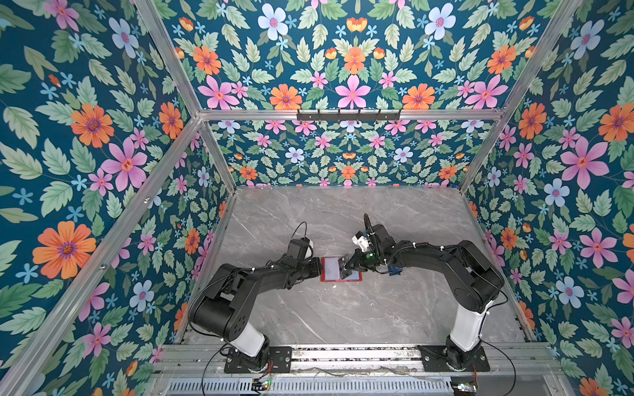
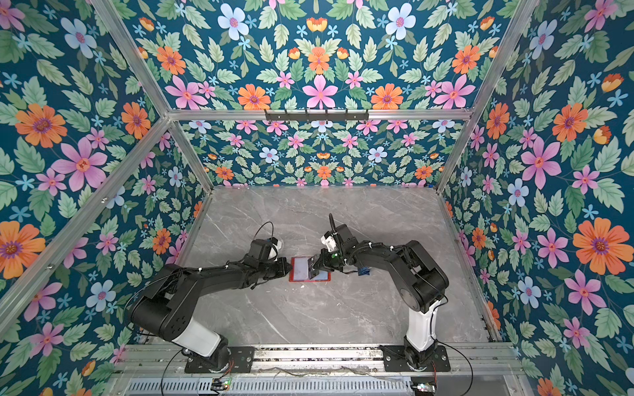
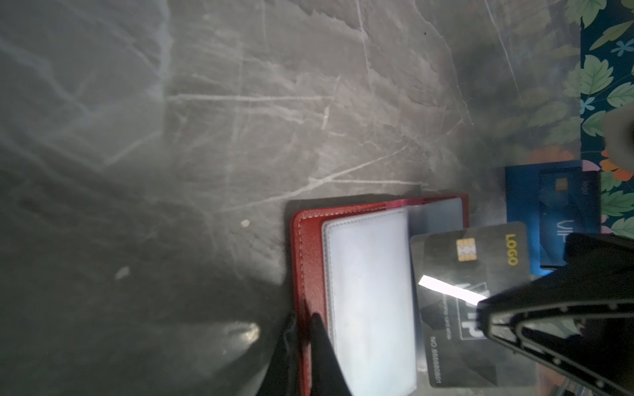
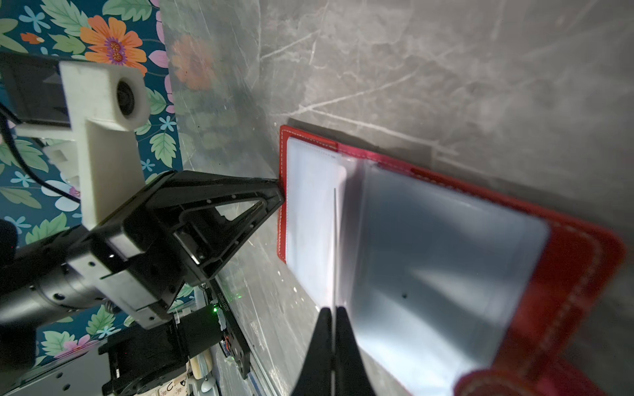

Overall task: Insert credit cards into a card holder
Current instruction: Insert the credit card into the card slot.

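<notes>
The red card holder (image 1: pixel 329 278) lies open in the middle of the table in both top views, its clear sleeves (image 3: pixel 370 291) facing up. My left gripper (image 3: pixel 303 317) is shut on the edge of its red cover (image 4: pixel 282 178). A dark credit card (image 3: pixel 473 260) with a gold chip and yellow "LOGO" hangs tilted over the holder's open sleeves. My right gripper (image 4: pixel 333 313) is shut on it; in the right wrist view the card shows only as a thin edge (image 4: pixel 334 240). A blue credit card (image 3: pixel 555 212) lies in a blue tray.
The small blue tray (image 1: pixel 392 271) sits on the table just right of the card holder, under my right arm. Small white specks (image 3: pixel 122 272) dot the grey marble table (image 1: pixel 343 315). Flowered walls close in three sides.
</notes>
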### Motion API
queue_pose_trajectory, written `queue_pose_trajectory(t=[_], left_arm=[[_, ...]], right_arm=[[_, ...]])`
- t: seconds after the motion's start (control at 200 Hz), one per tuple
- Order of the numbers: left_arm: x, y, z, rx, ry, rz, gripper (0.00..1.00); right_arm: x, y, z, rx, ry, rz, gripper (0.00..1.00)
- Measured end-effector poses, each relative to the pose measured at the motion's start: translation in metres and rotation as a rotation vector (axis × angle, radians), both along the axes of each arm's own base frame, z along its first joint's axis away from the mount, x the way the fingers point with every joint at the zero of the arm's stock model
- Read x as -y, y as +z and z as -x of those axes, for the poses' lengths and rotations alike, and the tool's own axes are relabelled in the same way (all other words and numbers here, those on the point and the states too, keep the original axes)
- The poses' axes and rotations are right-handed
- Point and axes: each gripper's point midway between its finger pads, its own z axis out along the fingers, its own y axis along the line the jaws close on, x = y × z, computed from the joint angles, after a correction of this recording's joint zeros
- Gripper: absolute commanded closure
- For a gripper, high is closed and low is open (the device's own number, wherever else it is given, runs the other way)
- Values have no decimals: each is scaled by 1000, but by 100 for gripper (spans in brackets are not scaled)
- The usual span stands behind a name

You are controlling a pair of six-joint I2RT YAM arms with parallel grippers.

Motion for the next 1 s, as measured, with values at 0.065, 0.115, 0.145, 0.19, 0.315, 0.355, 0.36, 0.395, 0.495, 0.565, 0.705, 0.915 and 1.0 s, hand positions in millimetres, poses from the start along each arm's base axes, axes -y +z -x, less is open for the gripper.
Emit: queue_pose_trajectory(t=[0.065, 0.115, 0.145, 0.19, 0.315, 0.355, 0.36, 0.395, 0.495, 0.565, 0.705, 0.915, 1.0], left_arm=[[0, 0, 0, 0, 0, 0, 88], [0, 0, 0, -1, 0, -1, 88], [0, 0, 0, -1, 0, 0, 88], [0, 0, -1, -1, 0, 0, 88], [1, 0, -1, 0, -1, 2, 88], [1, 0, -1, 1, -1, 2, 88], [1, 0, -1, 1, -1, 2, 88], [1, 0, -1, 0, -1, 2, 88], [1, 0, -1, 0, -2, 3, 88], [1, 0, -1, 0, -2, 3, 88], [1, 0, -1, 0, -2, 3, 89], [0, -1, -2, 3, 2, -2, 99], [0, -1, -1, 3, 3, -2, 100]], right_arm=[[-1, -3, 0, -4, 1, 3, 100], [-1, -4, -1, -7, 1, 4, 100], [-1, -5, -1, -9, 1, 6, 100], [-2, -6, -1, -11, 2, 7, 100], [-3, -8, -1, -17, 7, 3, 100], [-3, -9, 0, -18, 8, 2, 100], [-3, -9, 0, -18, 9, 2, 100], [-4, -9, 0, -21, 12, -3, 100], [-6, -11, -1, -24, 15, -14, 100], [-8, -11, -1, -26, 14, -25, 100], [-9, -13, -1, -27, 5, -42, 100], [-9, -16, -1, -27, -20, -66, 100], [-9, -16, -2, -20, -29, -72, 100]])
